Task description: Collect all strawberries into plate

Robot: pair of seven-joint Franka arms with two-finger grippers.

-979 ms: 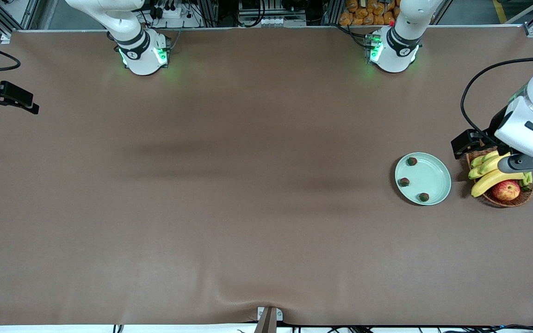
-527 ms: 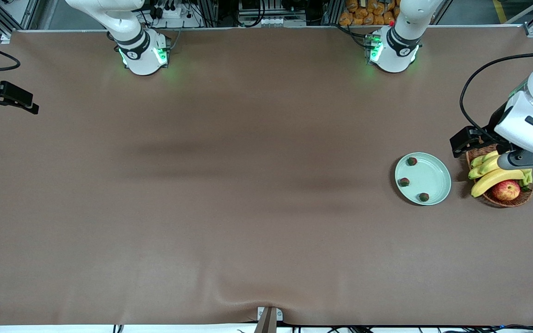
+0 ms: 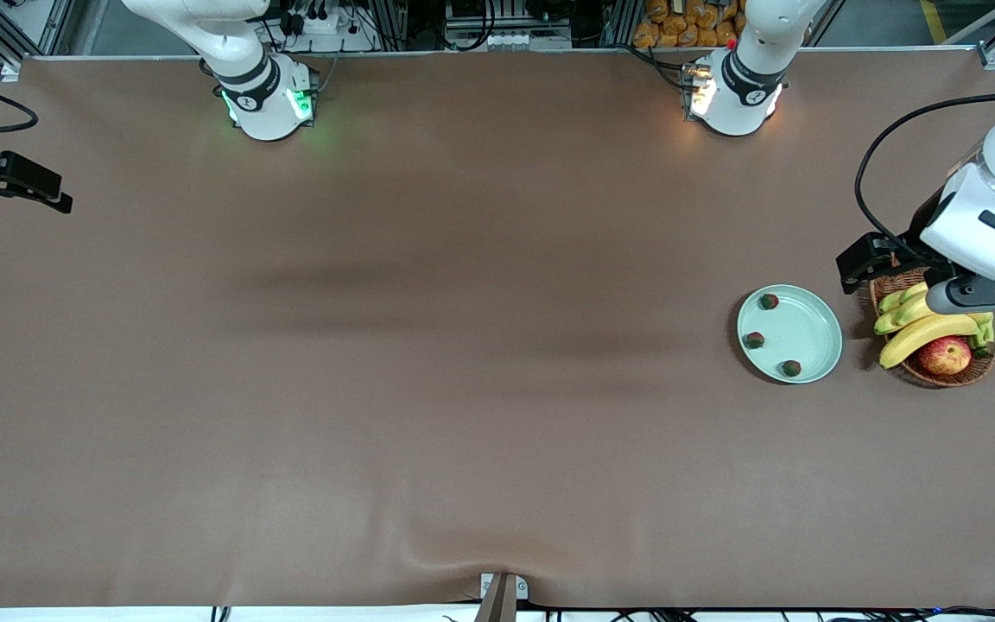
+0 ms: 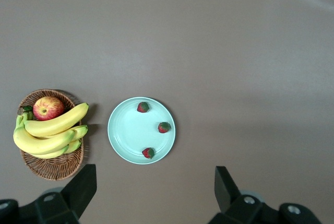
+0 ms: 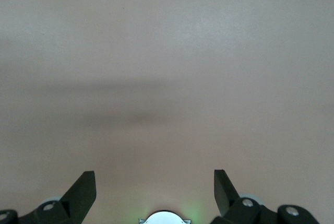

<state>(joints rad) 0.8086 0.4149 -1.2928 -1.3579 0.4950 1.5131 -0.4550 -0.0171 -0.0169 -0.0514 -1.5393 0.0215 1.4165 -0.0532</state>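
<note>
- All three tiny red strawberries with dark green caps (image 4: 143, 107) (image 4: 164, 127) (image 4: 148, 153) lie in the round, shallow, pale mint-green plate (image 3: 808, 333), spaced apart along its rim on the side toward the right arm's end.
- No stray berry shows on the brown table (image 3: 428, 345), so I'd call the collecting done.
- Just beside the plate, toward the left arm's end, sits the brown wicker basket (image 4: 49, 167) of yellow bananas (image 4: 49, 132) and a red-yellow apple (image 4: 48, 108).
- Left gripper (image 4: 155, 198) hangs high over the table, jaws wide apart, holding nothing.
- Right gripper (image 5: 155, 192) waits over bare table, jaws apart and empty.
</note>
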